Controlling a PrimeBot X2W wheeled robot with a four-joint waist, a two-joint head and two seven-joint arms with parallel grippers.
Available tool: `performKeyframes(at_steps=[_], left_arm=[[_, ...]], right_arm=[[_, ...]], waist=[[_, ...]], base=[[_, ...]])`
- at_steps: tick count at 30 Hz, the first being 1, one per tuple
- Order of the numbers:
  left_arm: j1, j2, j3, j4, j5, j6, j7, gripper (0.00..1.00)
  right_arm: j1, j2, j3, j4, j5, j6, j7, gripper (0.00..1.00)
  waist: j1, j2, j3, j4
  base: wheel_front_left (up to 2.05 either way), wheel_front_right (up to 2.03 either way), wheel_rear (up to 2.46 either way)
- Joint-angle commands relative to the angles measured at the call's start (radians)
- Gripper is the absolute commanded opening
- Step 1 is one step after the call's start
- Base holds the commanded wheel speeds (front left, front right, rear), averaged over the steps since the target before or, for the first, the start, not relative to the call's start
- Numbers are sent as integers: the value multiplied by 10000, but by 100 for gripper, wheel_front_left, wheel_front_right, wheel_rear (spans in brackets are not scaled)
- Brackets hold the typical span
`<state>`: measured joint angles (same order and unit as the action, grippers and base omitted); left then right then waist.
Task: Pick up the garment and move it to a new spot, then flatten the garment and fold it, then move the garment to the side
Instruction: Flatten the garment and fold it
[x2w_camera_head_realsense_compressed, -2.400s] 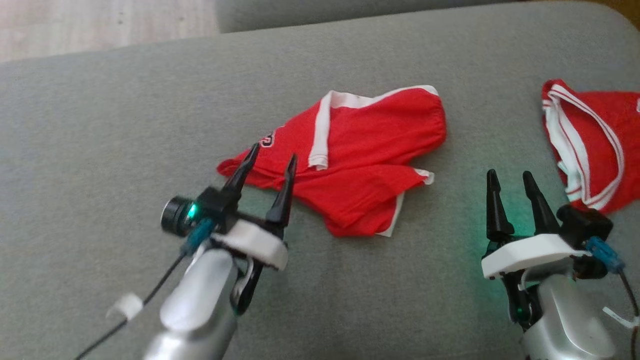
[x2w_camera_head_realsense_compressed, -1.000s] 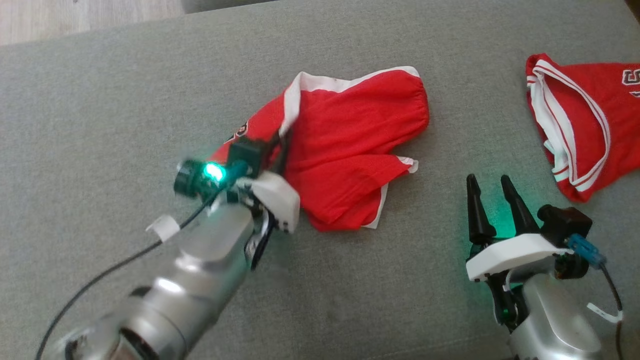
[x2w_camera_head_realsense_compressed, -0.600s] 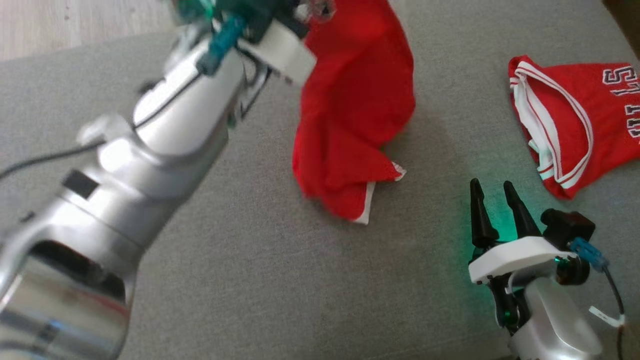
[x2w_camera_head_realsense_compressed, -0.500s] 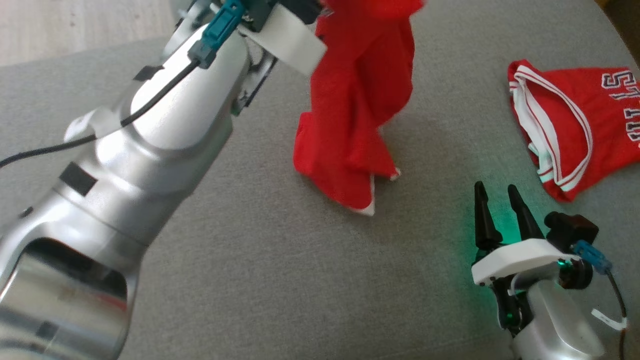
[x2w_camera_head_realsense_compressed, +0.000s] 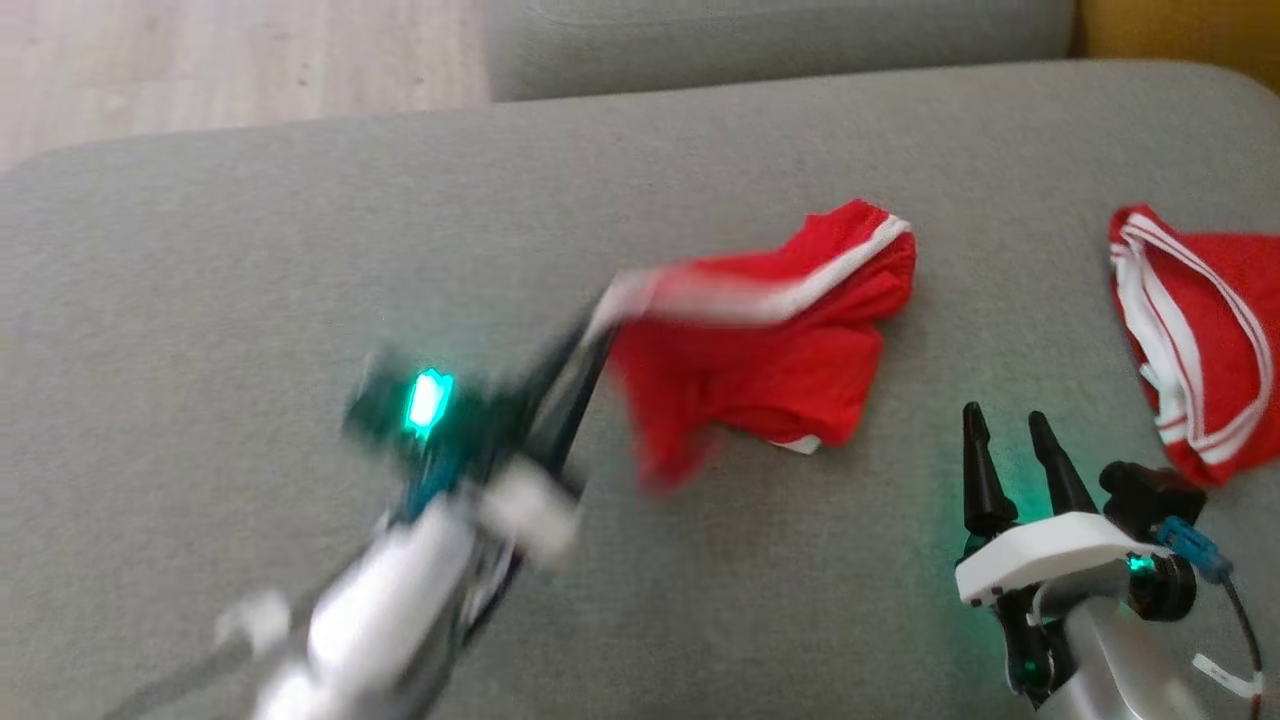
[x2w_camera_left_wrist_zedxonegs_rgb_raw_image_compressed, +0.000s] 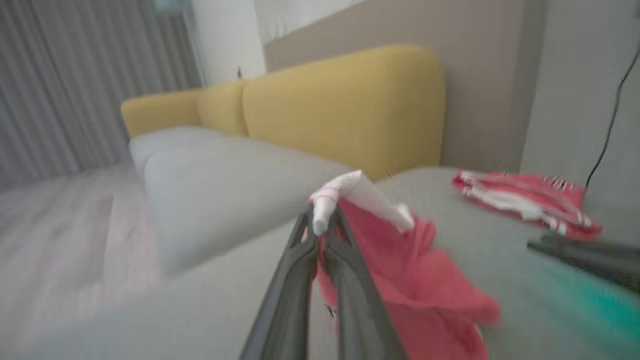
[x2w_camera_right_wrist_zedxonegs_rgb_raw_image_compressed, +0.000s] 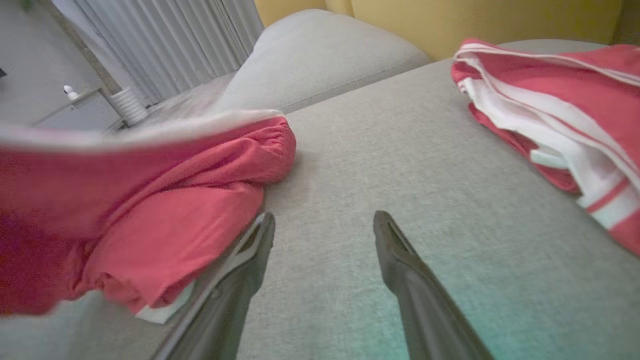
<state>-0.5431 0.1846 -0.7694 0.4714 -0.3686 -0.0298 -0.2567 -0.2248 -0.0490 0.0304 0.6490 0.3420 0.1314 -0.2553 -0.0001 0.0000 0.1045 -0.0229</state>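
The garment (x2w_camera_head_realsense_compressed: 770, 370) is a pair of red shorts with white trim, bunched on the grey cushion (x2w_camera_head_realsense_compressed: 250, 300). My left gripper (x2w_camera_head_realsense_compressed: 595, 335) is shut on its white band and holds that edge slightly above the cushion; the arm is blurred by motion. In the left wrist view the gripper (x2w_camera_left_wrist_zedxonegs_rgb_raw_image_compressed: 320, 220) pinches the white band, and the red cloth (x2w_camera_left_wrist_zedxonegs_rgb_raw_image_compressed: 415, 285) trails to the right. My right gripper (x2w_camera_head_realsense_compressed: 1005, 425) stands open just right of the garment, with nothing between its fingers. In the right wrist view the garment (x2w_camera_right_wrist_zedxonegs_rgb_raw_image_compressed: 175, 200) lies beyond and to the left of the left finger of that gripper (x2w_camera_right_wrist_zedxonegs_rgb_raw_image_compressed: 325, 225).
A second red garment with white stripes (x2w_camera_head_realsense_compressed: 1200, 340) lies at the cushion's right edge, also seen as a striped heap (x2w_camera_right_wrist_zedxonegs_rgb_raw_image_compressed: 550, 100). Another grey cushion (x2w_camera_head_realsense_compressed: 780, 40) lies behind, a yellow sofa back (x2w_camera_left_wrist_zedxonegs_rgb_raw_image_compressed: 340, 105) beyond it, and wooden floor (x2w_camera_head_realsense_compressed: 200, 60) at the far left.
My left arm lifted the garment high off the cushion, then swung back down with it. The garment now lies bunched further right. The camera also shifted; the right gripper stayed open.
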Motion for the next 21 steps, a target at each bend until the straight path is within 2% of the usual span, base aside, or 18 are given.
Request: performKeyframes(at_steps=[1,4,5,6,8,9,10,15,18,21], left_arm=[[185,221,709,-109,-35,126,-50,0],[908,361,1132,92,41,298,-50,0],[1180,423,1394,141,89,401,-51,5],[1421,509,1646,174,179,483,-51,15],[1802,682,2096,225,410,604,-51,49],[1942,764,2315,213,549,660,-51,80],[2056,843,2509,205,712,722,-51,100],[2590,831,3767,174,970,1069,-51,100],[3066,549,4763,-127,942,1357,-51,100],[3679,72,5663,-551,938,1461,-51,100]], right_arm=[[-107,-12,272,-219,-53,-7,-65,100],[-95,-12,282,-197,-115,-7,-65,100],[-90,-12,273,-186,-153,-7,-65,100],[-87,-12,254,-175,-198,-7,-65,100],[-74,-12,224,-157,-279,-7,-65,100],[-64,-12,207,-153,-312,-7,-65,100],[-50,-12,179,-157,-351,-7,-65,100],[29,-12,91,-348,-444,-7,-65,100],[53,-12,45,-702,-592,-7,-65,100],[102,-12,-65,-1152,-842,-7,-65,100]], waist=[[1,0,-160,171],[1,0,-231,204],[1,0,-262,208],[1,0,-305,200],[1,0,-379,164],[1,0,-411,140],[1,0,-440,119],[1,0,-610,-35],[1,0,-734,-162],[1,0,-824,-255]], base=[[0,0,0],[0,0,0],[0,0,0],[0,0,0],[0,0,0],[0,0,0],[0,0,0],[0,0,0],[0,0,0],[0,0,0]])
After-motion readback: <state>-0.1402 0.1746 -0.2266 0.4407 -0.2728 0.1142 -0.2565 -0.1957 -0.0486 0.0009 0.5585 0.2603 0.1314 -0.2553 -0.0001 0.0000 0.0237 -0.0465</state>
